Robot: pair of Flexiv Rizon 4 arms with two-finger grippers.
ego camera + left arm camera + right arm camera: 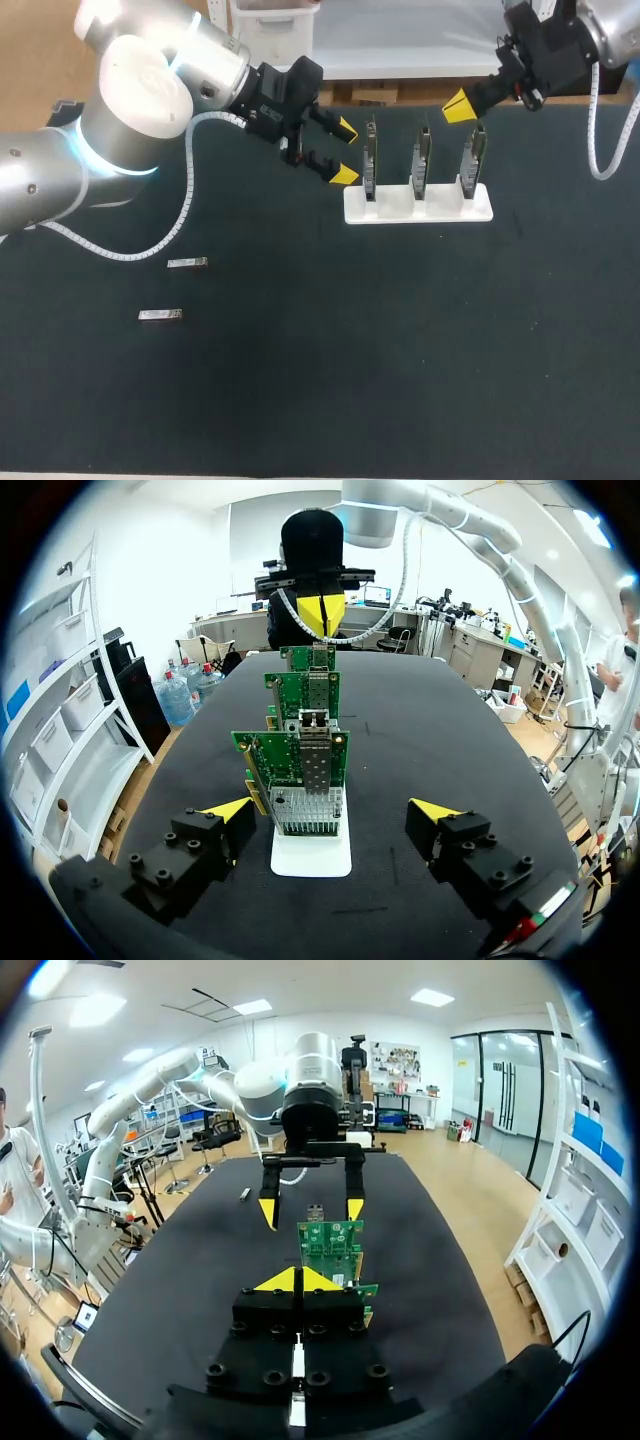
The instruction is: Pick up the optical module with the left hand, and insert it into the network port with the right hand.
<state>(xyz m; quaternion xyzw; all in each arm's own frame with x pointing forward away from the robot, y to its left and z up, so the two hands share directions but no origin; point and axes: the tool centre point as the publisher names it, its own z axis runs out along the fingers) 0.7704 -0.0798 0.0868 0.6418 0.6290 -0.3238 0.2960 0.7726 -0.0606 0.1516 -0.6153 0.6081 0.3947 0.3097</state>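
1. Lying flat on the dark matte counter (400, 380) toward its left edge are two small, slim, silvery metal bars: far optical module (187, 263) and near optical module (160, 315), set apart from each other.
2. Wide open and holding nothing, the left pincer (345, 153) sits near the counter's far edge, just left of the white stand (418, 205). Both modules are well apart from it, closer to the left edge and the front.
3. That white stand is a flat rectangular base, right of the middle near the far edge. It carries three green circuit boards (423, 155), upright in a row.
4. Left wrist view: the boards line up ahead between the spread yellow tips. The nearest one bears a boxy silvery network port (314, 742) above a finned metal block.
5. Closed tip to tip and empty, the right pincer (458, 108) is over the stand's right end by the far edge. Its own view shows the yellow tips (285, 1280) meeting, with the boards just ahead.
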